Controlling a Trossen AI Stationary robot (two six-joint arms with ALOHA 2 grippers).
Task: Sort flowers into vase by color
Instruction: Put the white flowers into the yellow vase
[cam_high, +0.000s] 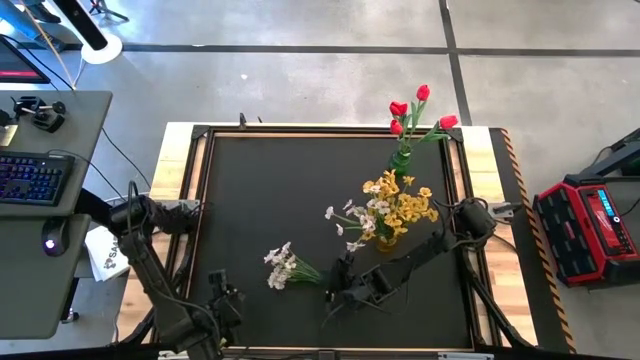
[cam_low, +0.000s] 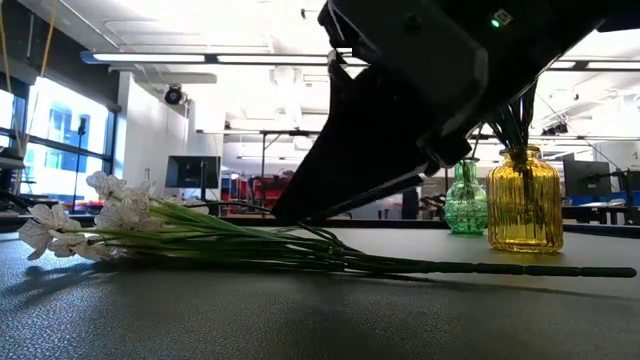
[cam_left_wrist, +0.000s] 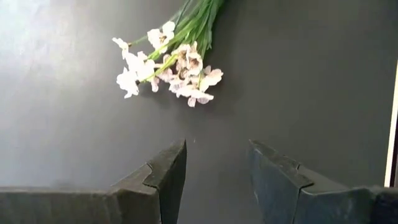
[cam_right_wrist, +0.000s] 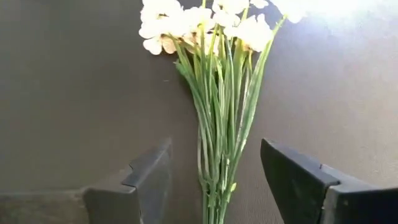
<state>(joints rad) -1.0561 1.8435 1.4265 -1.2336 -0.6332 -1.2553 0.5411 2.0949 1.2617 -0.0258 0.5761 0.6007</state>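
A spray of white flowers (cam_high: 283, 266) lies flat on the black mat, blossoms toward the left edge and green stems (cam_right_wrist: 214, 180) toward my right gripper (cam_right_wrist: 216, 146). That gripper is open low over the mat, a finger on either side of the stems, touching neither. My left gripper (cam_left_wrist: 217, 146) is open over bare mat at the near left (cam_high: 225, 296), the blossoms (cam_left_wrist: 168, 68) ahead of it. Red flowers stand in a green vase (cam_high: 401, 160) at the far right. Yellow flowers stand in a yellow vase (cam_low: 524, 200), with white blossoms (cam_high: 350, 215) beside them.
The mat has a raised black frame (cam_high: 185, 170) around it. The two vases (cam_low: 465, 200) stand close together toward the table's far right, behind my right arm (cam_low: 400, 120). Bare mat lies at the far left. A desk with a keyboard (cam_high: 35, 178) stands left of the table.
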